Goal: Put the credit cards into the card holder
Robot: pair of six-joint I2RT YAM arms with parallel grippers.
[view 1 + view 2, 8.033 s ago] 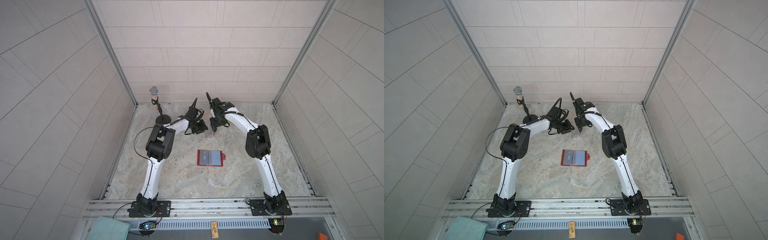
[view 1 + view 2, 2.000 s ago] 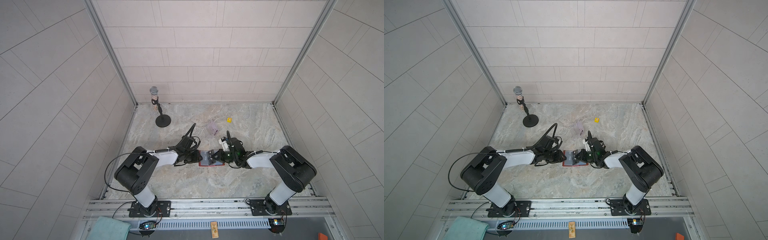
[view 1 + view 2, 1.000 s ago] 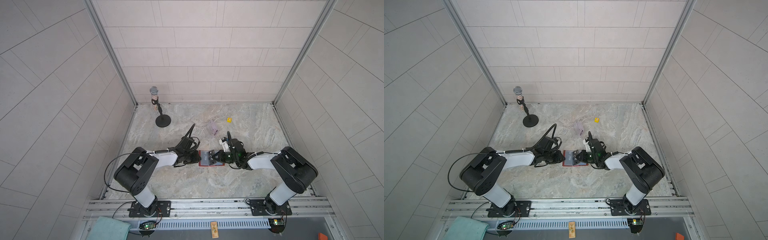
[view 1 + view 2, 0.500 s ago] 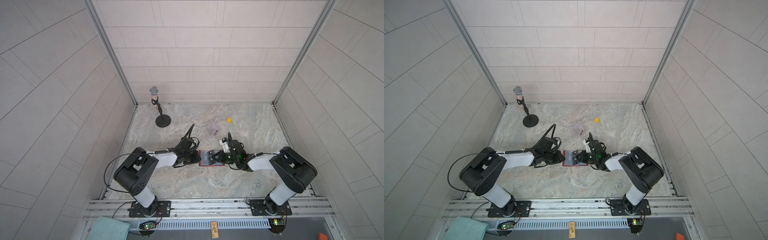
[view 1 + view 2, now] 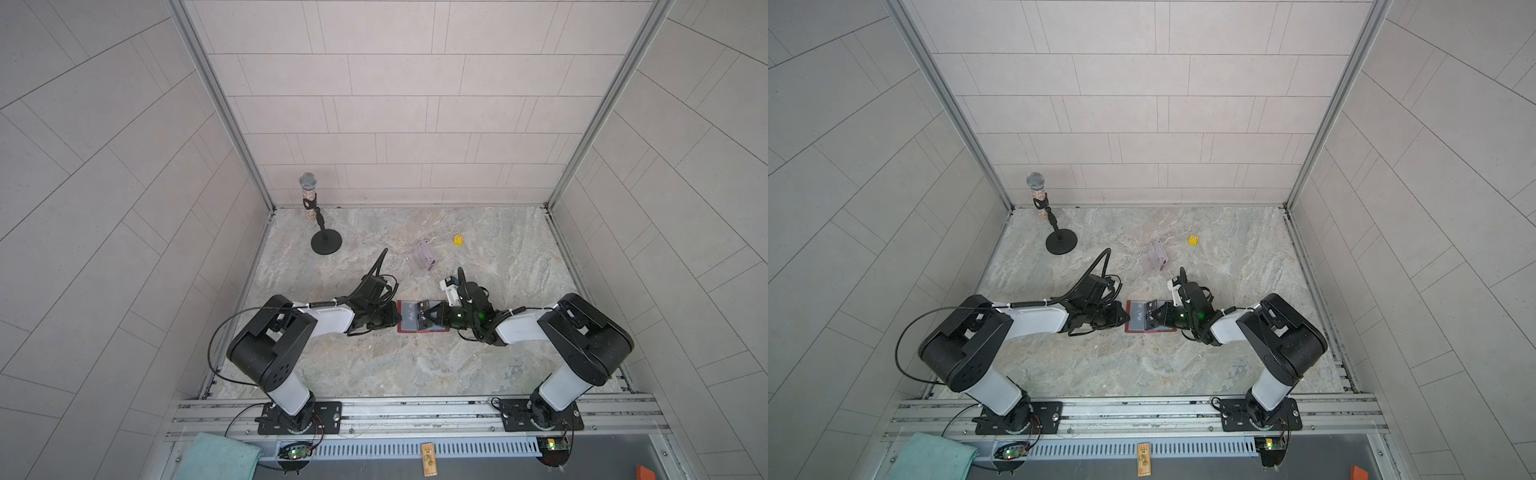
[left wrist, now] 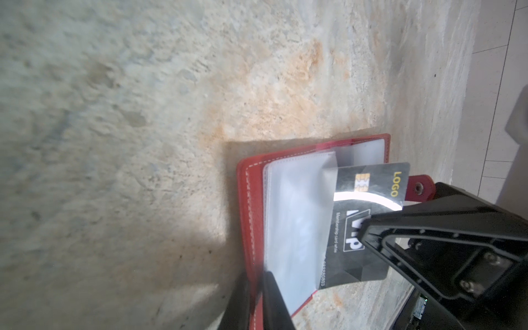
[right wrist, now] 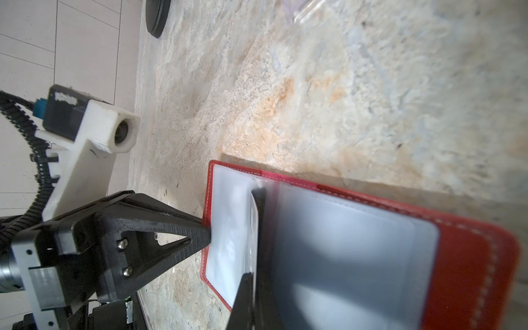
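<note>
The open red card holder (image 6: pixel 251 214) lies mid-counter (image 5: pixel 415 374), the left hand (image 5: pixel 397 319) pinching its left edge while the right hand (image 5: pixel 432 316) grips a black credit card (image 6: pixel 371 183), its leading edge under a clear sleeve (image 6: pixel 297 214).

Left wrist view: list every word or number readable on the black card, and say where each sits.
"LOGO": yellow, at a corner of the black card, beside its chip.
"VIP": large white letters mid-card, partly hidden.
"Membership card": small white line; its remaining words are blurred.
Digits near the card holder's clear sleeve: too blurred to read.
</note>
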